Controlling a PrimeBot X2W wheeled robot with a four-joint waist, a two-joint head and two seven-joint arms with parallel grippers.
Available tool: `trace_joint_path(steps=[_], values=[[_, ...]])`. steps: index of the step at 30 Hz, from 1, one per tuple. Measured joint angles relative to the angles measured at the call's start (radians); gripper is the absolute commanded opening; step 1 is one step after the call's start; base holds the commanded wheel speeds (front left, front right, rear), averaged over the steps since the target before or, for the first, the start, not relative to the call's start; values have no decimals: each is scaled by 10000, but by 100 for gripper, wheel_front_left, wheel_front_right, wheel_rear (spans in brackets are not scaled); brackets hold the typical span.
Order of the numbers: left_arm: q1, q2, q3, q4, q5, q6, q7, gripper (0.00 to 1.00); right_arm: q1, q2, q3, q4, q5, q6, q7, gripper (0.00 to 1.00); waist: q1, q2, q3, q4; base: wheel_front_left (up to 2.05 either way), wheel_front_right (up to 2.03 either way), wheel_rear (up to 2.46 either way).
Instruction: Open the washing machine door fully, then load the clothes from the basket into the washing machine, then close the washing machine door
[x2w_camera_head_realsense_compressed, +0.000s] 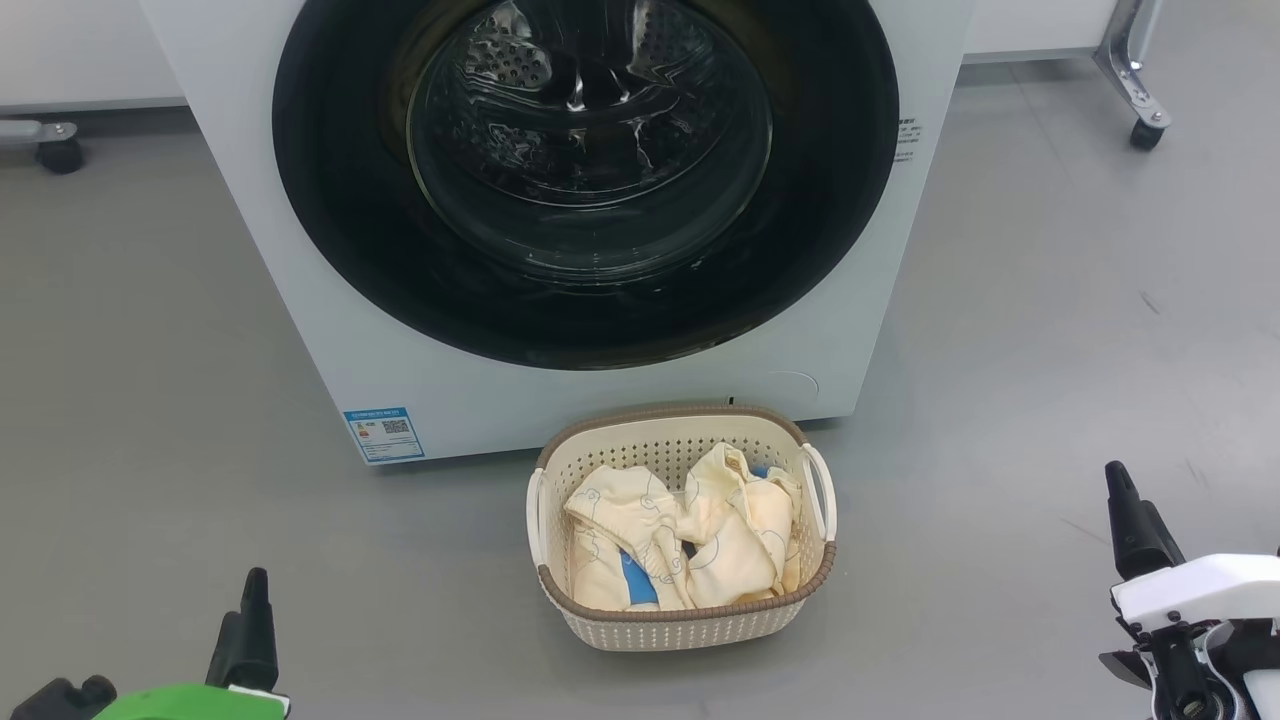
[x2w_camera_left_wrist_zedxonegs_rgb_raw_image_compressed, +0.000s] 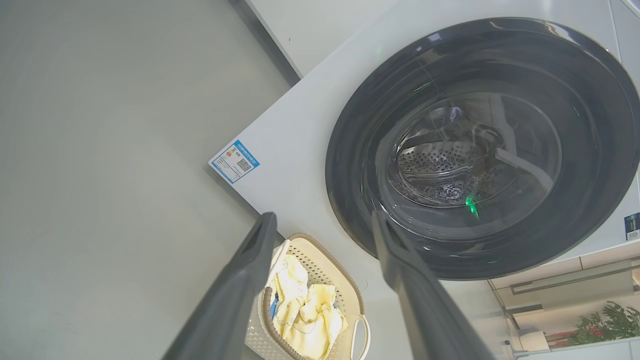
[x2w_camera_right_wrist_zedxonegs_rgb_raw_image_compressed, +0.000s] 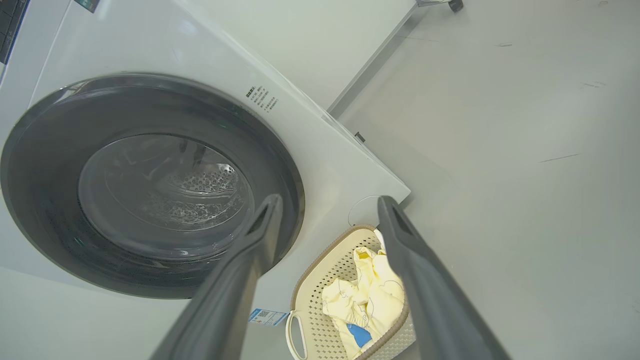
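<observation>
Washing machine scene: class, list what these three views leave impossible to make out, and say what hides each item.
1. Head view: the top of the door is cut off by the upper edge.
2. Head view: print on the blue label is too small to read.
3. Head view: the floor of the basket is hidden under the clothes.
4. Wrist views: glare on the door glass blurs the drum.

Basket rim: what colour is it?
The basket rim is brown with a woven look; the head view shows it best.
</observation>
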Motion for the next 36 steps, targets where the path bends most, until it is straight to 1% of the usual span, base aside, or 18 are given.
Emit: trace_joint_path(steps=[1, 2, 4, 5, 12, 14, 23, 25, 36], values=[[0, 0, 0, 0, 0, 0, 0, 100, 0, 0, 0, 0, 0, 0, 0, 100, 0, 0, 0, 0, 0, 0, 0], [-65, 35, -121, 0, 320, 2, -73, 100, -1, -75, 79, -4, -251, -59, -88, 100, 0, 0, -2, 5, 0, 0, 0], [-122, 73, -217, -2, 518, 4, -104, 100, -4, -146, 144, -8, -512, -84, -178, 100, 0, 0, -4, 12, 0, 0, 0], [-174, 228, -585, -2, 1639, 180, -485, 100, -162, -462, 568, -92, -1651, -98, -493, 100, 0, 0, -15, 43, 0, 0, 0], [-308, 330, -855, -77, 2731, 257, -709, 100, -215, -677, 811, -100, -2456, -178, -744, 100, 0, 0, -20, 78, 0, 0, 0], [-335, 359, -949, -111, 3087, 316, -828, 100, -233, -786, 915, -98, -2817, -270, -836, 100, 0, 0, -20, 97, 0, 0, 0], [-384, 483, -1269, -213, 4378, 431, -1139, 100, -458, -1072, 1281, -102, -3891, -276, -1181, 100, 0, 0, -38, 138, 0, 0, 0], [-392, 554, -1325, -230, 4717, 443, -1231, 100, -465, -1120, 1344, -102, -4144, -357, -1266, 100, 0, 0, -46, 146, 0, 0, 0], [-479, 817, -1695, -184, 6458, 711, -1595, 100, -640, -1534, 1877, -96, -5482, -362, -1624, 100, 0, 0, -73, 188, 0, 0, 0]])
